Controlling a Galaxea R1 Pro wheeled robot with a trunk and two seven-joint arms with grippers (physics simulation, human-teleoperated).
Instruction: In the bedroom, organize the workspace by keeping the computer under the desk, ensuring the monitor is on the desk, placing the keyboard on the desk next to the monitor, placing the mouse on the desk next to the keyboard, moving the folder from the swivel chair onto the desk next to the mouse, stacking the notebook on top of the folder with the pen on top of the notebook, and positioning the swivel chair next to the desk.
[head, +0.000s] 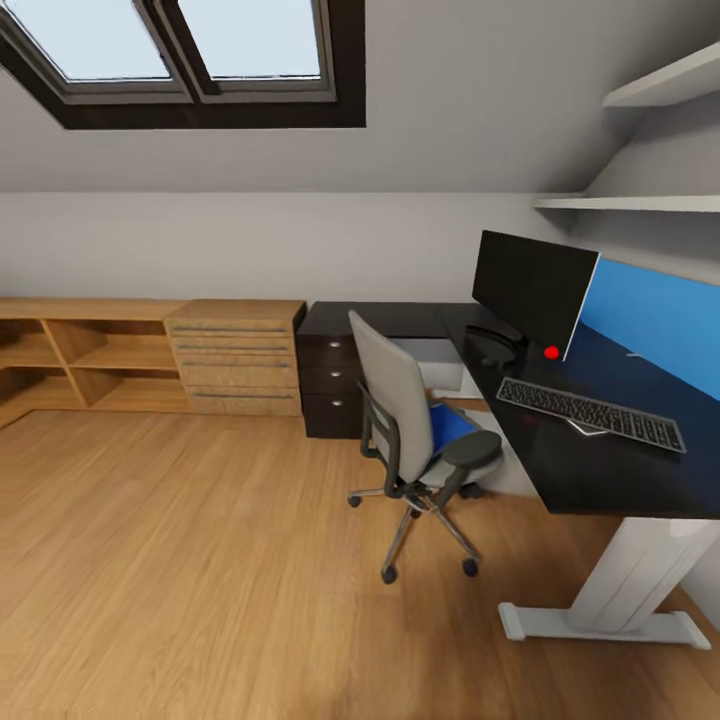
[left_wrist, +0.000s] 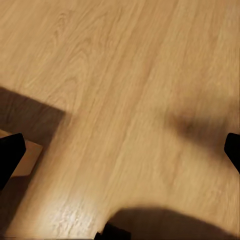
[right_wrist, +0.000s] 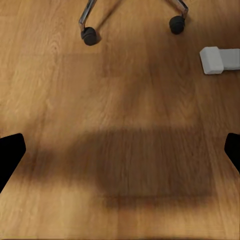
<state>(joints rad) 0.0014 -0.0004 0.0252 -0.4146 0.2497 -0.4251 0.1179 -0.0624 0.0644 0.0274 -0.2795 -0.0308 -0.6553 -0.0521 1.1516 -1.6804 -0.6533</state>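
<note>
swivel chair (head: 415, 430) right of centre beside the desk (head: 590, 470), blue folder (head: 452, 424) on its seat, monitor (head: 530, 285) and keyboard (head: 590, 412) on the desk at right, left gripper (left_wrist: 120, 150) and right gripper (right_wrist: 120, 152) spread wide over bare wood floor (head: 200, 580), holding nothing

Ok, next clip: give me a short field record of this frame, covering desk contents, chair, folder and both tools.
setting: bedroom, wood floor, skylight above
desk: black top, white leg
monitor: upright on desk
keyboard: on desk, in front of monitor
swivel chair: beside desk, back toward camera
folder: blue, on chair seat
mouse, notebook, pen: cannot make out
left tool: open, empty, over bare floor
right tool: open, empty, over floor near chair castors
</note>
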